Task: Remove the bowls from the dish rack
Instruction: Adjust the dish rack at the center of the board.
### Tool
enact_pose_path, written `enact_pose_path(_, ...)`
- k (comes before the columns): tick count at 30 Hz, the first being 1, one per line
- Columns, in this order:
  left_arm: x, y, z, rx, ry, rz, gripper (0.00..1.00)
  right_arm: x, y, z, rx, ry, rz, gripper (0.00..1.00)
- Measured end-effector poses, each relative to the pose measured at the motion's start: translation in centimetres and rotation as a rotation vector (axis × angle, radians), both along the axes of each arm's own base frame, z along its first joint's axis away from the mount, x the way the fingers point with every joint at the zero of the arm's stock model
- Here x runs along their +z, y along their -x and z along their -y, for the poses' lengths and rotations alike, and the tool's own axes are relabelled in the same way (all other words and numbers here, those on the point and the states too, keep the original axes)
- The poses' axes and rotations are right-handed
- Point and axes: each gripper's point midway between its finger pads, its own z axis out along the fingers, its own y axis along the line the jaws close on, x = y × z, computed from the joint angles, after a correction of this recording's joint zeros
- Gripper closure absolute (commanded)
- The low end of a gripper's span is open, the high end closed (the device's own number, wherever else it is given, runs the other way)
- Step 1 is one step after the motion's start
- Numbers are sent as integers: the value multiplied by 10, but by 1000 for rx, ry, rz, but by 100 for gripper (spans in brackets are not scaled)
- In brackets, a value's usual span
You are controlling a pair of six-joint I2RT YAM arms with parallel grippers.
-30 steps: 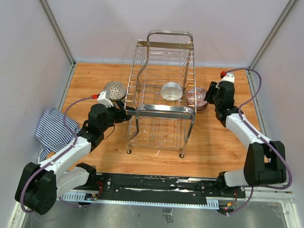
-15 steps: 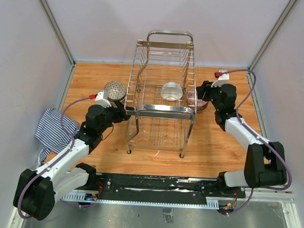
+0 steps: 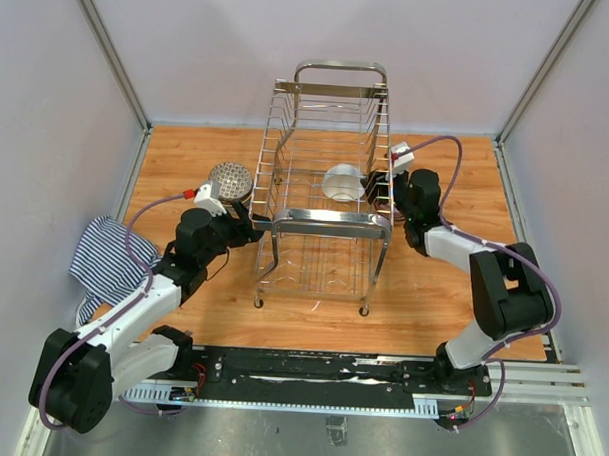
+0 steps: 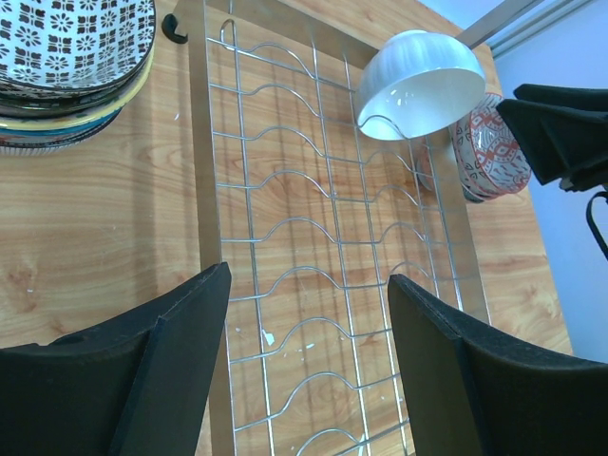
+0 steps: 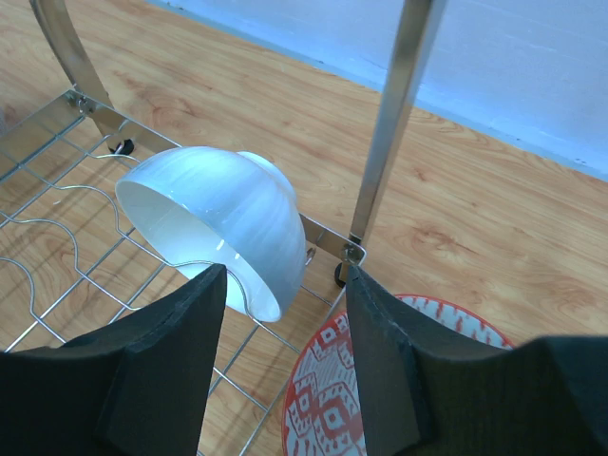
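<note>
A white bowl stands tilted on its rim in the chrome dish rack. It also shows in the left wrist view and the right wrist view. A stack of dark patterned bowls sits on the table left of the rack. A red patterned bowl sits just outside the rack's right side. My right gripper is open and empty at the rack's right edge, above the red bowl and close to the white one. My left gripper is open and empty at the rack's left front corner.
A striped cloth lies at the table's left edge. The rack's tall loop handles and an upright post stand close to my right gripper. Wooden table with walls on three sides.
My right gripper has swung left from the table right of the rack to the rack's right side, over the red bowl. The left arm has barely moved.
</note>
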Motion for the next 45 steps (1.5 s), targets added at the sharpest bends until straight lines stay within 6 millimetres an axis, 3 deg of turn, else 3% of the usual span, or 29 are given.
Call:
enact_pose_path(23, 0, -6, 4, -10, 10, 15, 28, -27, -26, -44, 76, 114, 56, 48)
enact_pose_path(27, 0, -6, 5, -10, 10, 15, 28, -35, -32, -42, 52, 138, 69, 51)
enact_pose_path(33, 1, -7, 5, -10, 13, 22, 28, -32, -39, -37, 13, 139, 126, 57)
enact_pose_path(45, 2, -8, 5, -10, 17, 29, 28, -30, -39, -43, 9, 137, 203, 57)
